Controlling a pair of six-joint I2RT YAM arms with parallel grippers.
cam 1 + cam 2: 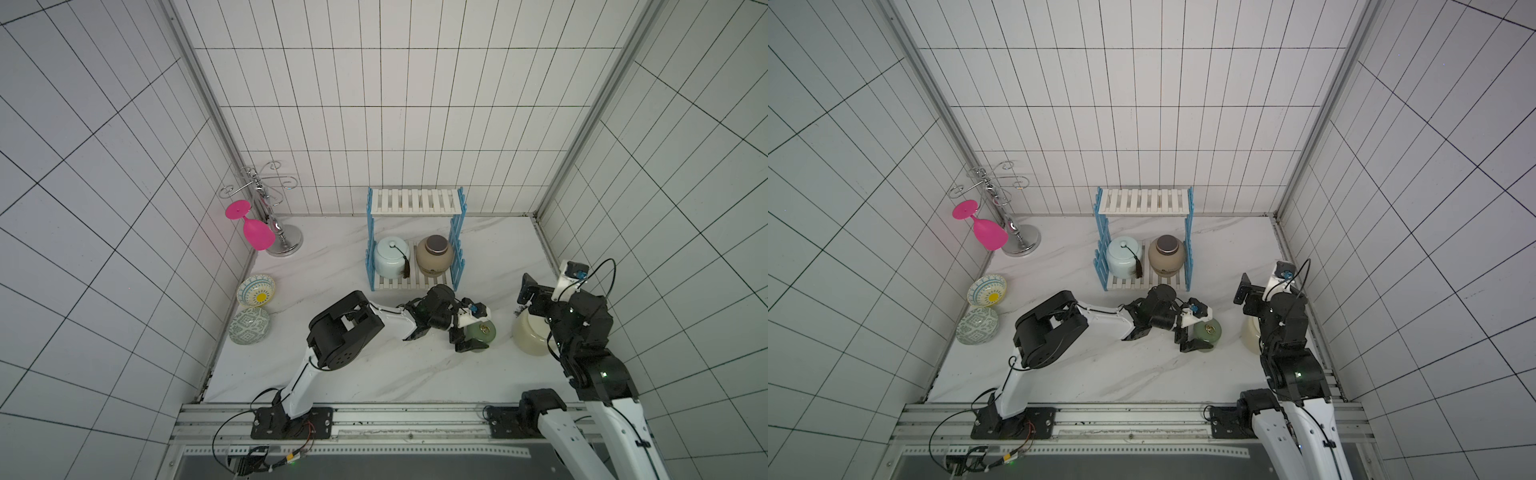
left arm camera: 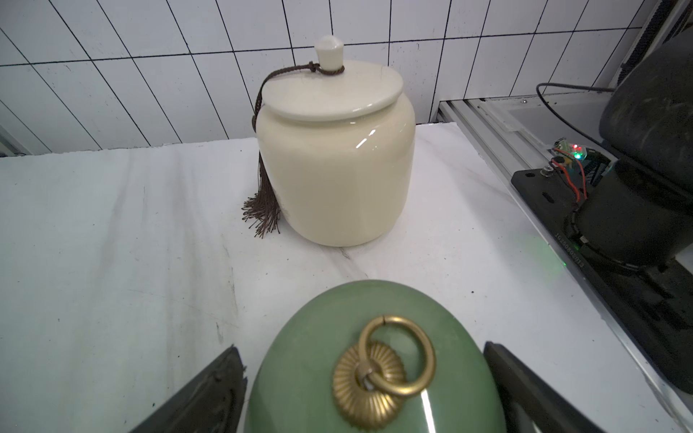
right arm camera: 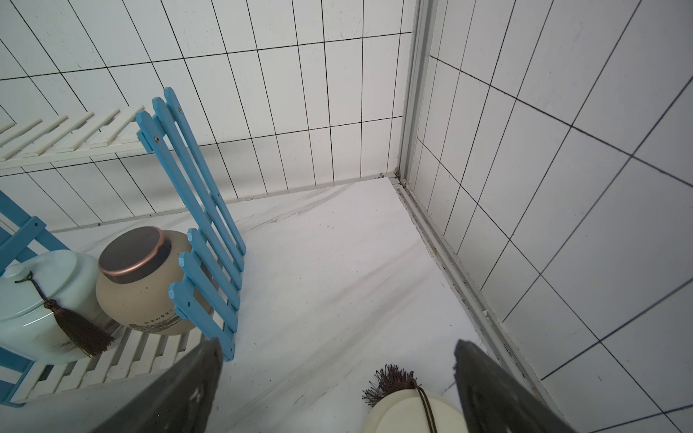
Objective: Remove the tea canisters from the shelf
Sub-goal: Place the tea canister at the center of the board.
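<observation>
The shelf [image 1: 415, 202] [image 1: 1144, 201] stands at the back wall, its top board bare. On its lower board sit a pale blue canister with a tassel [image 1: 390, 255] [image 3: 33, 300] and a tan canister with a dark lid [image 1: 434, 255] [image 3: 142, 285]. A small green canister with a brass ring [image 1: 482, 334] [image 2: 375, 356] stands on the table in front. My left gripper [image 1: 471, 332] [image 2: 362, 350] straddles it, open. The large cream canister [image 1: 530, 336] [image 2: 337, 157] stands to its right. My right gripper [image 1: 540, 295] [image 3: 337, 345] hovers open above it.
A silver wire stand [image 1: 276, 237] holds a pink goblet [image 1: 253, 232] in the back left corner. Two patterned bowls [image 1: 255, 289] [image 1: 250, 326] lean at the left wall. Tiled walls close three sides, and a metal rail [image 1: 395, 419] runs along the front.
</observation>
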